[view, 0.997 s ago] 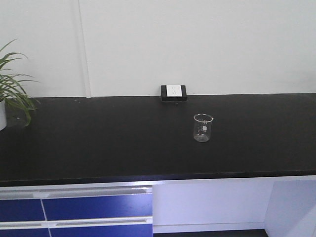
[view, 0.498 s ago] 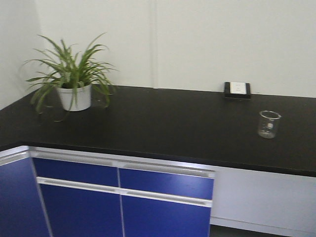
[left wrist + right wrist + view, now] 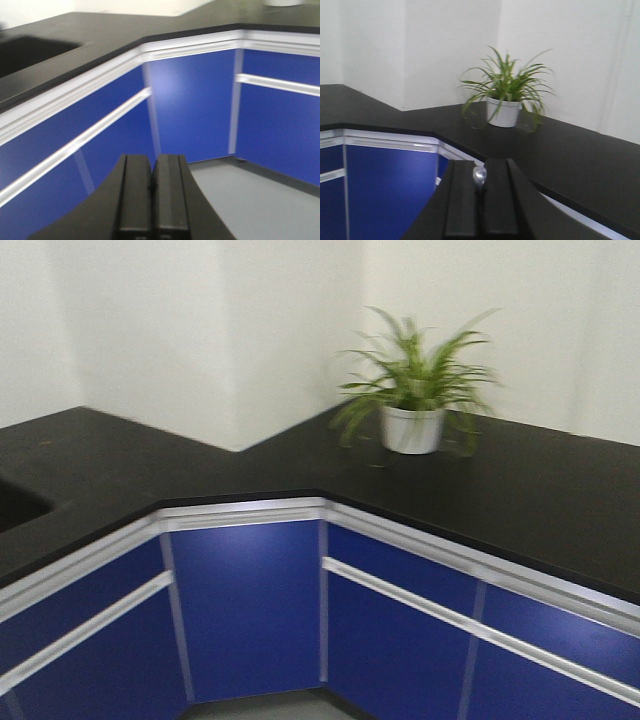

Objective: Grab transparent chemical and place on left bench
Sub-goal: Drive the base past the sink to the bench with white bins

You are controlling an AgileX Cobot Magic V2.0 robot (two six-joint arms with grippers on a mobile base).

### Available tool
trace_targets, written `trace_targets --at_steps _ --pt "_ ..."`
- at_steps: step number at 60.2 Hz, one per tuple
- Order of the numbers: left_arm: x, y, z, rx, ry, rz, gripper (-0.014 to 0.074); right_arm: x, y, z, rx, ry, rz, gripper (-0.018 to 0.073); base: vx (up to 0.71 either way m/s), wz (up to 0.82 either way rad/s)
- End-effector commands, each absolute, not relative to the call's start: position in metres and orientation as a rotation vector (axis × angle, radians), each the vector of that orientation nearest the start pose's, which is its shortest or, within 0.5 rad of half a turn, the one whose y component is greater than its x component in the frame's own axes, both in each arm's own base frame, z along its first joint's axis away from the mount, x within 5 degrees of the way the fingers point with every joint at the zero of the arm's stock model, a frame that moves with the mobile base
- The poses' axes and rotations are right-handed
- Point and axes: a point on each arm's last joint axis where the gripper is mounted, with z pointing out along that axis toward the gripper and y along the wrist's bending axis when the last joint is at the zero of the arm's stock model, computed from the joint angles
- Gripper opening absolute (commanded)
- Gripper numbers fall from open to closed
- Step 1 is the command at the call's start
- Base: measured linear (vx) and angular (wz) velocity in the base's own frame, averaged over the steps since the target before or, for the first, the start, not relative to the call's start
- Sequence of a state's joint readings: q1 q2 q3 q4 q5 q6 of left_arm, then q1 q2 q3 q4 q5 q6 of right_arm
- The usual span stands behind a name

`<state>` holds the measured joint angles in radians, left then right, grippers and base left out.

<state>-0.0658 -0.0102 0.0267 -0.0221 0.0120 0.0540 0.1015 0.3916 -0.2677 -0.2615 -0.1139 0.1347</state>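
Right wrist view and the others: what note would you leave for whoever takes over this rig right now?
The left tool is shut, with nothing visible in it.
The right tool is shut on the pipette; only its clear bulb shows between the fingers.
Ahead is a black counter corner with a potted plant; the left bench is in no view.
Done: pipette grasped.
Left: find the left bench, set the pipette on it, release.

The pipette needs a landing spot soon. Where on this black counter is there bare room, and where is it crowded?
Bare: the counter left of the corner, between the white wall and the dark recess at far left; also the front strip right of the corner, ahead of the potted plant. Crowded only around the plant's drooping leaves.
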Motion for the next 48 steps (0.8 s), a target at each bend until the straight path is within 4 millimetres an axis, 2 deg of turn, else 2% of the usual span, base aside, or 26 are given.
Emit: trace_targets --at_steps 1,24,48 --pt "0.0550 -0.0036 0.2063 0.064 1.429 -0.035 -0.0003 0.0941 0.0140 0.3029 -0.200 1.381 0.012 -0.0008 -0.01 0.81" --pt "0.0550 -0.0036 0.2063 0.064 1.429 -0.035 -0.0003 0.0941 0.0140 0.3027 -0.200 1.382 0.011 -0.0008 0.06 0.72" --pt "0.0550 -0.0036 0.2063 0.064 1.429 -0.035 -0.0003 0.0941 0.0140 0.3027 -0.200 1.382 0.011 -0.0008 0.19 0.80"
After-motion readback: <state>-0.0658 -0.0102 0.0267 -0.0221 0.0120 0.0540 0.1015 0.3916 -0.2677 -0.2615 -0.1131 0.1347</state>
